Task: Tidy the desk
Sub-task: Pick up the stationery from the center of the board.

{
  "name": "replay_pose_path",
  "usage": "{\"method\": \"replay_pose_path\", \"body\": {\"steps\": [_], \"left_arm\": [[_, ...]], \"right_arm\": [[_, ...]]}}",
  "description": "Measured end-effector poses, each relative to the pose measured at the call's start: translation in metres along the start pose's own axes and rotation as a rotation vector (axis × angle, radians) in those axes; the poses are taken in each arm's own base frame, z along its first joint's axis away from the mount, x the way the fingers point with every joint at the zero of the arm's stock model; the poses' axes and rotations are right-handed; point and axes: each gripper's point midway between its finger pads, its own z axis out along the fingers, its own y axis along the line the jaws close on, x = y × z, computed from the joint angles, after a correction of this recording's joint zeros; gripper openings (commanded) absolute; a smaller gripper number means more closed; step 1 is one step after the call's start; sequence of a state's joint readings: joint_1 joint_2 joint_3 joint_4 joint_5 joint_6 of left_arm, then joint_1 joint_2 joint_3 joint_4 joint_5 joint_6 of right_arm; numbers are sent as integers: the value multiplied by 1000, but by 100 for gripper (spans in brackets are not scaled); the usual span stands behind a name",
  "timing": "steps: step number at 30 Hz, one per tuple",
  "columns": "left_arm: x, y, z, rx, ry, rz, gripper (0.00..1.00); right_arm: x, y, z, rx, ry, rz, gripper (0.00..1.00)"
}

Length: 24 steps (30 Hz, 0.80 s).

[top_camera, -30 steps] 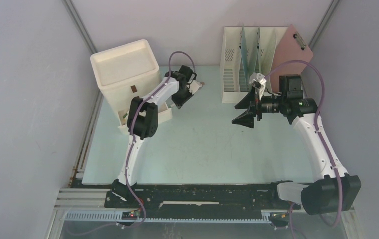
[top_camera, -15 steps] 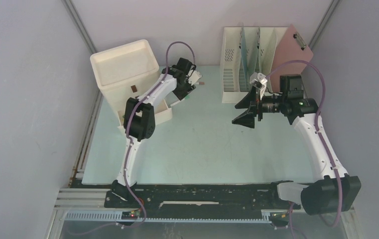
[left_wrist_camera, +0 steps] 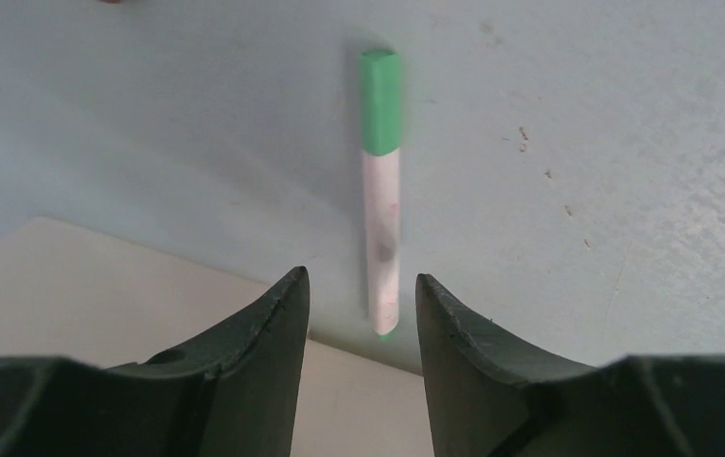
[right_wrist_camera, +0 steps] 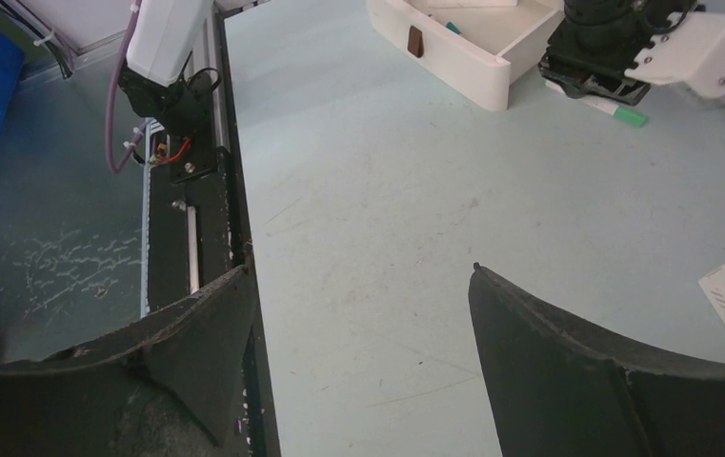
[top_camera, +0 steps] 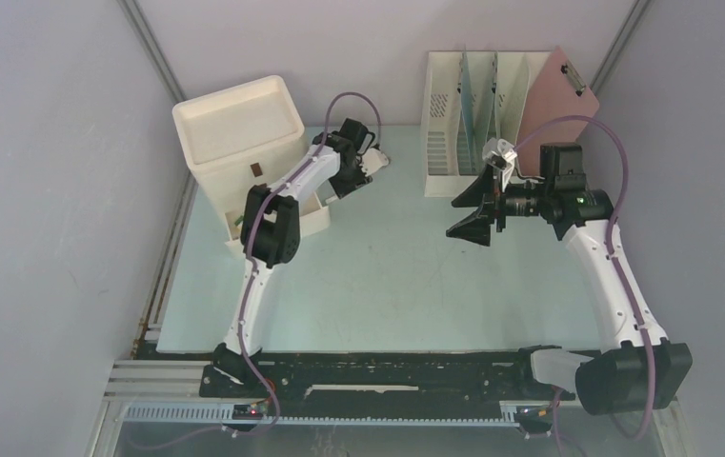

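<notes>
The desk [top_camera: 387,286] is a pale green tabletop. It fills the middle of the top view, with a black rail along its near edge.

1. Drawer unit [top_camera: 234,129]: cream, at the far left corner of the desk. Its lower drawer [top_camera: 312,217] is pulled out.
2. Left gripper [left_wrist_camera: 360,286]: positioned just right of the drawer unit and pointed down at the desk. The fingers are apart and grip nothing.
3. Marker [left_wrist_camera: 380,228]: white barrel, green cap. It lies flat on the desk. Its near end sits between the two fingertips in the left wrist view, with a gap on each side, just beside a cream edge. The cap points away from the gripper.
4. File rack [top_camera: 458,105]: cream, slotted, upright at the far edge.
5. Right gripper [right_wrist_camera: 358,269]: held above the desk in front of the file rack. The fingers are spread wide and hold nothing.
6. Clipboard [top_camera: 558,90]: pink, leaning at the right side of the file rack.
</notes>
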<state>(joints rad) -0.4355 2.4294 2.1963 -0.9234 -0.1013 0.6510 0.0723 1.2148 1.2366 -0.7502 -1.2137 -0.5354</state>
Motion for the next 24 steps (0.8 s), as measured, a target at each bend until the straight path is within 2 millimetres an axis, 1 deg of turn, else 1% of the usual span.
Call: {"method": "replay_pose_path", "body": {"steps": [3,5,7,8,10,12,14,17,22,24], "left_arm": [[8,-7,11,31,27,25,48],[12,-11,18,49,43,35,43],[13,-13,19,62,43,41,39],[13,-13,19,67,40,41,35],[14,-15,20,81,42,43,24],[16,-18,19,101,43,48,18],[18,-21,19,120,45,54,9],[17,-25,19,135,41,54,1],[15,-30,17,138,38,51,0],[11,-37,15,144,36,46,0]], "right_arm": [[-1,0,-1,3,-3,-2,89],[-2,1,-2,5,-6,-5,90],[-3,2,-3,5,-9,-8,90],[-3,2,-3,4,-10,-10,89],[-4,3,-4,4,-13,-12,90],[-5,4,-4,1,-15,-14,90],[-6,6,-5,-1,-18,-18,90],[-7,7,-6,-2,-22,-25,90],[-9,10,-7,-1,-26,-35,90],[-10,11,-7,-2,-28,-37,90]]}}
